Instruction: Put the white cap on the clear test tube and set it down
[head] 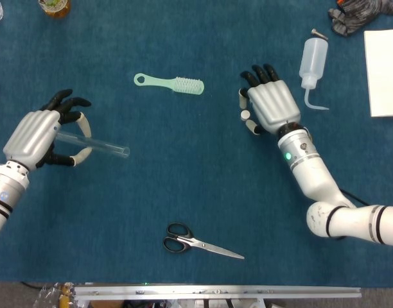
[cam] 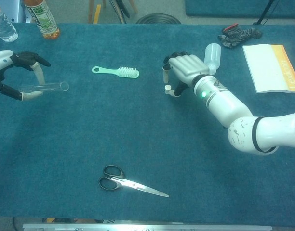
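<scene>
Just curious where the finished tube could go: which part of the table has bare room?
The widest bare patch lies mid-table, between the green brush, the scissors and the two arms. It is crowded at the right, around the squeeze bottle, booklet and glove.

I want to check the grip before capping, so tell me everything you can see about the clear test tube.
The test tube is a slim, clear, glass-like cylinder, seemingly empty and uncapped. The left hand holds it around its middle, lying roughly level above the blue table. Its open mouth points toward the table's middle. Only that hand's fingers touch it.
</scene>
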Tool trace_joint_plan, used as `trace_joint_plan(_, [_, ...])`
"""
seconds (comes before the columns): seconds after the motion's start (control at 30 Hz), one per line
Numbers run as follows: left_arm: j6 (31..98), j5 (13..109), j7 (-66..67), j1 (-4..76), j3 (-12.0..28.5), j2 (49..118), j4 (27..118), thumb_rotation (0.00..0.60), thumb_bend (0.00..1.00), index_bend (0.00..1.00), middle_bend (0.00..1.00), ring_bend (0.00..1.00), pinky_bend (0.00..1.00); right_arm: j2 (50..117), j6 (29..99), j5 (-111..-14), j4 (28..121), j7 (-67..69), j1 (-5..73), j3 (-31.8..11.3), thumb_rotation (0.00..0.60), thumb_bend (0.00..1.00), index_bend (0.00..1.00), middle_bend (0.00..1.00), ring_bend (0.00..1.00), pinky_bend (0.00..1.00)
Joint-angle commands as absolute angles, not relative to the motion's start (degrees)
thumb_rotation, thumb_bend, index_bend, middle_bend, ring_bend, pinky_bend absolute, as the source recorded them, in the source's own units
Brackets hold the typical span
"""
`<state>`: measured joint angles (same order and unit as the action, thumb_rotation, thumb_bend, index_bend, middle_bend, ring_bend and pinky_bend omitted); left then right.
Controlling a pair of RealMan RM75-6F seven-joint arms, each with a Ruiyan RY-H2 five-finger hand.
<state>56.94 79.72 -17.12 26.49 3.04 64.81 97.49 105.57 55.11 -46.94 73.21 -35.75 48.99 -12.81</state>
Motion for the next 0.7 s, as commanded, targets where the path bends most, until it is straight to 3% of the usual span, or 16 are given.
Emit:
trace_joint_plan(0.03, [57.0,79.7,-17.1,26.5,3.0,64.8,97.5,0.599,0.34,0.59,0.18,0.0,0.16,105.8,54.8,-46.5,72.9,-35.8,49.2,-13.0,0.6,0.2,0.48,0.15,0.0,0.01])
trace_joint_plan(0.7, [57.1,79.5,-17.3,26.5,2.9,64.9,97.0,0.598,0.34,0.59,0.17,0.0,0.16,106.6,53.8,-43.4,72.0,-37.7,50.2,-13.4,0.6,0.25,0.48,0.16,0.0,0.01])
